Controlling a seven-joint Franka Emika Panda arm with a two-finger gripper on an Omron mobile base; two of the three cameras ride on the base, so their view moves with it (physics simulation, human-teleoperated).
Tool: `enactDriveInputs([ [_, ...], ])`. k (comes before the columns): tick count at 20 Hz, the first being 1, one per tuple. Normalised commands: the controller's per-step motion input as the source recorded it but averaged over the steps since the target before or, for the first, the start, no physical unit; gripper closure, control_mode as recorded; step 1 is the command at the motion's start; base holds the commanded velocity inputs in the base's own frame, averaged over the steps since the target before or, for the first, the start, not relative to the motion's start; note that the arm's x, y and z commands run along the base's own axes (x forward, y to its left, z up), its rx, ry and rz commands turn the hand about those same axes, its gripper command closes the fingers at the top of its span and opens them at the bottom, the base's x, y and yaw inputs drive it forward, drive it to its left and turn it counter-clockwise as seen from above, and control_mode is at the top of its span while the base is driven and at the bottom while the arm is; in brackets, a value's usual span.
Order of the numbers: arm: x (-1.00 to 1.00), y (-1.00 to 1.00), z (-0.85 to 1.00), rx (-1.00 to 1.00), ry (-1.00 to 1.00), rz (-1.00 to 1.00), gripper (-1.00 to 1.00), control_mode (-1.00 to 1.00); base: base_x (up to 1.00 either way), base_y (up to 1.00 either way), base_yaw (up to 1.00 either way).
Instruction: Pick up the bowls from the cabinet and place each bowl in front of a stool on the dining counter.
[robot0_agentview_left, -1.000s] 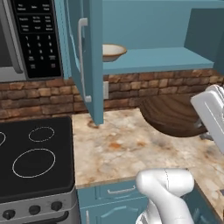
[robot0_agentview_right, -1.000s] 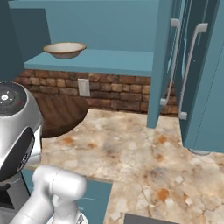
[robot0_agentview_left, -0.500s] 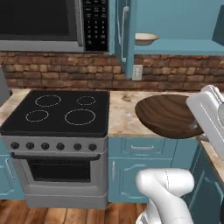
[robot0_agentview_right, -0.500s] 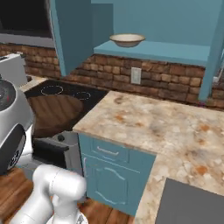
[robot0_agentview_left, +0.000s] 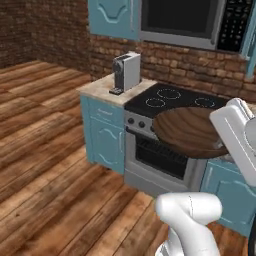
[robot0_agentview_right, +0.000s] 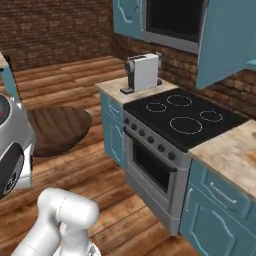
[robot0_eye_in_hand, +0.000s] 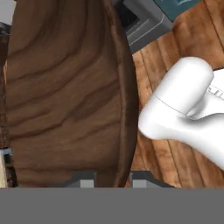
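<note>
My gripper (robot0_eye_in_hand: 113, 180) is shut on the rim of the wide dark brown wood-grained bowl (robot0_eye_in_hand: 65, 87), with a fingertip on each side of the rim's edge. I carry that bowl (robot0_agentview_left: 187, 132) in the air beside the white hand, in front of the stove. From the right base it hangs over the wooden floor as a dark disc (robot0_agentview_right: 57, 127). The open teal door of the cabinet (robot0_agentview_right: 225, 40) juts in at the upper right. The stool is out of view.
A black-topped stove (robot0_agentview_right: 182, 120) with an oven stands between teal base cabinets (robot0_agentview_left: 105, 135). A grey coffee machine (robot0_agentview_left: 126, 71) sits on the marble worktop (robot0_agentview_right: 230, 150). The microwave (robot0_agentview_left: 182, 20) hangs above. Wooden floor (robot0_agentview_left: 45, 165) spreads left. A slim teal post (robot0_agentview_right: 10, 80) shows at the left edge.
Both base views have swung left as the base moved: the cabinet shelf with the beige bowl has left the picture, and the stove and floor have come in. The brown bowl stays gripped.
</note>
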Motion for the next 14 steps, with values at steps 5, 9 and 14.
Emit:
enactDriveInputs([
  [5, 0.00, 0.00, 0.00, 0.00, 0.00, 0.00, 1.00, 1.00, -0.07, 0.09, 1.00],
  [9, 0.00, 0.00, 0.00, 0.00, 0.00, 0.00, 1.00, 1.00, 0.00, 0.22, 0.98],
  [14, 0.00, 0.00, 0.00, 0.00, 0.00, 0.00, 1.00, 1.00, 0.85, 0.21, 0.50],
])
